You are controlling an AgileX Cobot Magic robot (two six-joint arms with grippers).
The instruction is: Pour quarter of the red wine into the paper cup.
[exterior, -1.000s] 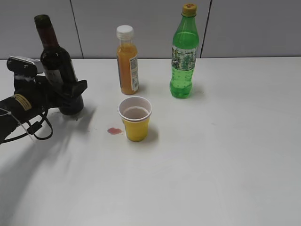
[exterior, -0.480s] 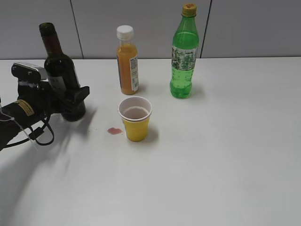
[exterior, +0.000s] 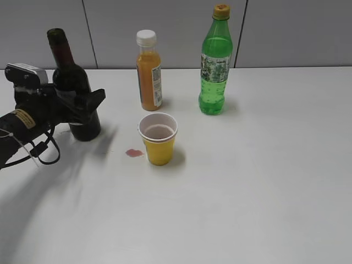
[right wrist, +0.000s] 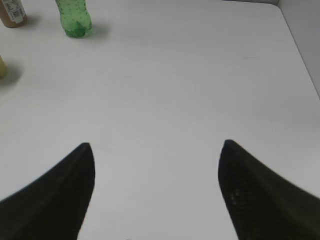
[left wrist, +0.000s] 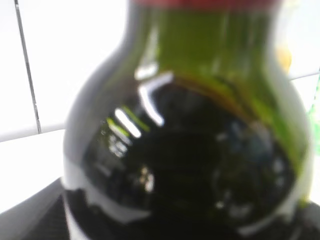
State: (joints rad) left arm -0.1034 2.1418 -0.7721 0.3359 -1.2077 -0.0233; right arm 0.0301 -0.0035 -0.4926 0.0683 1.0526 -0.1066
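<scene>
At table's left edge: red wine (exterior: 71,88), upright, base on the surface, its body between left gripper's open jaws. Paper cup (exterior: 158,138), centre, holds reddish liquid; small red spill (exterior: 133,153) beside it. Right gripper (right wrist: 155,170): jaws spread, empty.

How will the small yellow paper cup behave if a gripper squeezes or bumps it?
The small yellow paper cup has thin paper walls, so it would probably crush under a firm squeeze. It looks light, with only shallow liquid inside, so a bump may slide or tip it. The red spill beside it suggests splashing is easy.
</scene>
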